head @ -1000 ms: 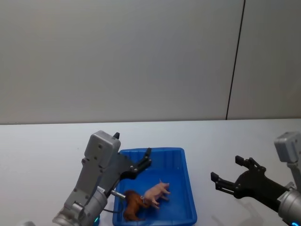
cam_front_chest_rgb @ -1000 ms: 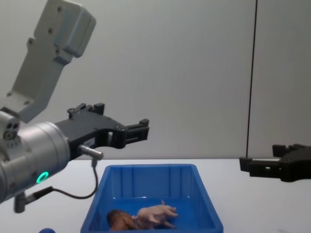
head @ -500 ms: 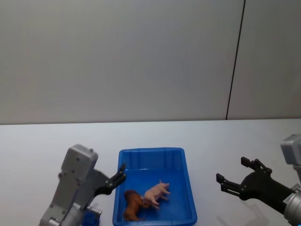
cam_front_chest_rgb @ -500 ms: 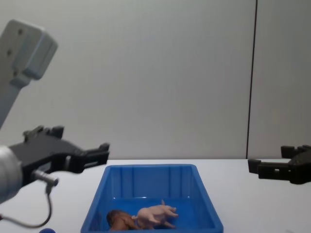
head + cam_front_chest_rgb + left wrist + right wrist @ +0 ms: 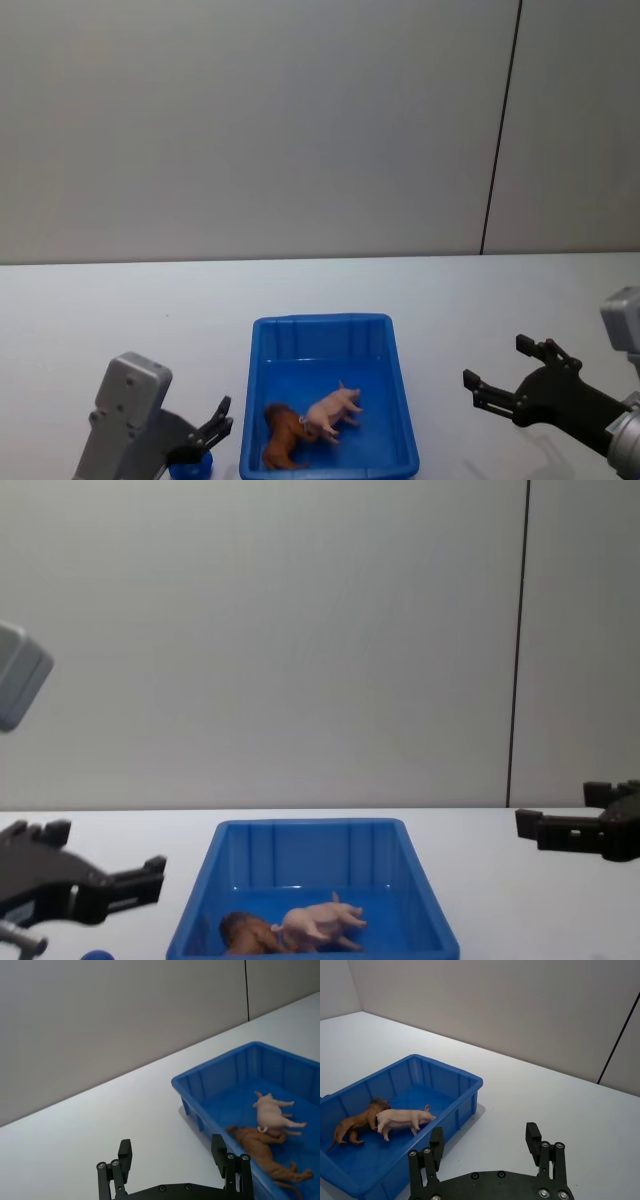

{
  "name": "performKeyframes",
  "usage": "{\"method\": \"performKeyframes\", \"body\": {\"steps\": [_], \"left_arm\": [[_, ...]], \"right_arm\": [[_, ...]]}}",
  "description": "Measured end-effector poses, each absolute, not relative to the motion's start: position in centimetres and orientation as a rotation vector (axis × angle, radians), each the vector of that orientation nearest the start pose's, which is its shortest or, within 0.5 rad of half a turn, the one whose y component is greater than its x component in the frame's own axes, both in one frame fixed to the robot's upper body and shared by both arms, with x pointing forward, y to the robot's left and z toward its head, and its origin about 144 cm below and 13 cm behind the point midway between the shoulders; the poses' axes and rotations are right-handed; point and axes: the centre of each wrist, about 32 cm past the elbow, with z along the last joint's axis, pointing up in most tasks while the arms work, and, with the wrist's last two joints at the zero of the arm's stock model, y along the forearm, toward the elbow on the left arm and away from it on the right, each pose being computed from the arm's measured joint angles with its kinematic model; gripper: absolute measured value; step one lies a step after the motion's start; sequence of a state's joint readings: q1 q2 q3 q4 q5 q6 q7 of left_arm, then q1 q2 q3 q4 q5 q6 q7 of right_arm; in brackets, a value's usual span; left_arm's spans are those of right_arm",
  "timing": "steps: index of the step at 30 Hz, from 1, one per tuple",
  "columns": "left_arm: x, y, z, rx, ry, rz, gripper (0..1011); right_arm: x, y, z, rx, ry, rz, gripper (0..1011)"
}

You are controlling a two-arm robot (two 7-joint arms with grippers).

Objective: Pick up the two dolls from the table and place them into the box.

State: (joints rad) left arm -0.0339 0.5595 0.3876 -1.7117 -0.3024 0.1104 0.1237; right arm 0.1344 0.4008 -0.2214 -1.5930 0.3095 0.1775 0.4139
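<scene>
Both dolls are lying inside the box (image 5: 322,400): the pig (image 5: 335,408) is resting on its side near the middle of the blue floor, and the lion (image 5: 283,436) is sprawling just beside it, toward the box's near left corner, the two touching where the pig's rear meets the lion's mane. I am holding the left gripper (image 5: 214,424) low over the table (image 5: 120,320), just outside the box's left wall, fingers spread apart and carrying nothing. The right gripper (image 5: 508,381) is hovering well clear of the box's right wall, its fingers likewise parted and empty.

A small blue ball (image 5: 189,466) is sitting on the table just off the box's near left corner, close under the left gripper; it is no part of the job.

I am judging the placing as done, with nothing left on the table to collect. Should either figurine need regripping, I am expecting both to handle as light, rigid, hollow-feeling plastic with a smooth, somewhat slippery skin. The pig is offering its rounded barrel between the legs as the surest hold; the thin legs and snout look too slight. The lion is best taken across the torso behind the mane, clear of the tail. Since the two are lying against each other, I am reckoning a pinch on one could nudge the other.
</scene>
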Motion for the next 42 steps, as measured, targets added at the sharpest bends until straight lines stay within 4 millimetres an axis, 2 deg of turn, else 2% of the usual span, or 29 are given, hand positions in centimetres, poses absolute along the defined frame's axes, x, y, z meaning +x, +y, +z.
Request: {"method": "performKeyframes", "body": {"steps": [15, 34, 39, 42], "left_arm": [[43.6, 27.6, 114.7, 0.317, -0.045, 1.281, 1001], [43.6, 28.8, 112.4, 0.344, 0.049, 1.222, 1001], [43.8, 28.9, 112.1, 0.350, 0.063, 1.207, 916], [43.9, 29.0, 111.9, 0.352, 0.068, 1.201, 793]], "right_arm": [[48.8, -27.6, 118.8, -0.161, 0.017, -0.957, 1001], [48.8, -27.6, 118.8, -0.162, 0.017, -0.957, 1001], [48.8, -27.6, 118.8, -0.162, 0.017, -0.957, 1001], [48.8, -27.6, 118.8, -0.162, 0.017, -0.957, 1001]]}}
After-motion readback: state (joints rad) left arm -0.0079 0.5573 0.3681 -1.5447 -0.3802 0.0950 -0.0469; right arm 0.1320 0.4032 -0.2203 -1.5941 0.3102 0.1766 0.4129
